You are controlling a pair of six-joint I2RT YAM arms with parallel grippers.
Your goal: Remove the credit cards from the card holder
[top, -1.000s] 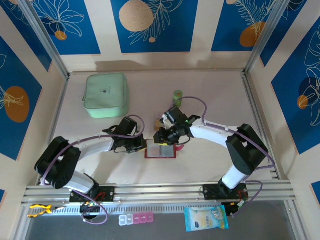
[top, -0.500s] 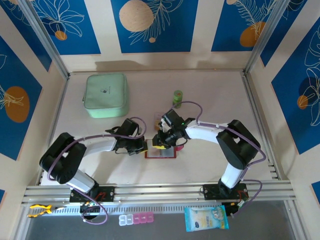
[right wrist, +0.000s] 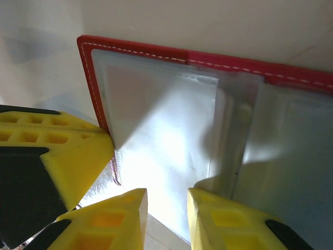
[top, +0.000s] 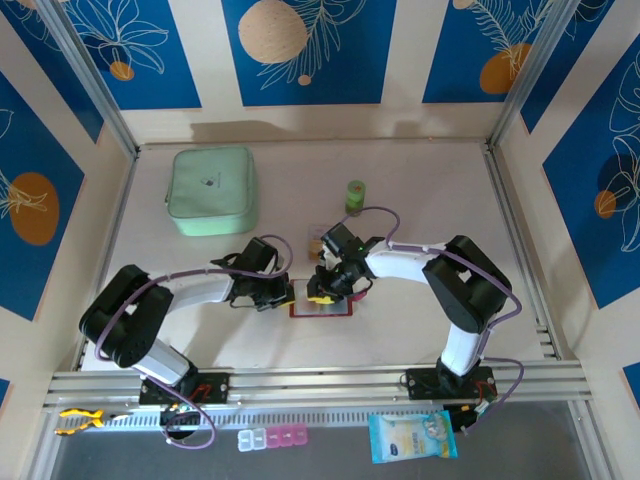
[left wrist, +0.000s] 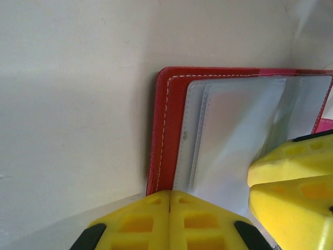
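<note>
Since the earlier frame the right arm has folded inward and its tool has dropped onto the holder; the left arm's elbow has shifted slightly right. The holder lies open on the counter at the centre of the top view, with the left tool at its left edge and the right tool over its middle. In the left wrist view the left tool is closed, fingers pressed together at the holder's red stitched border, bottom centre. In the right wrist view the right tool stands slightly apart over a clear pocket, bottom centre. The green pouch, upper left, bears a small dark mark, too small to read.
</note>
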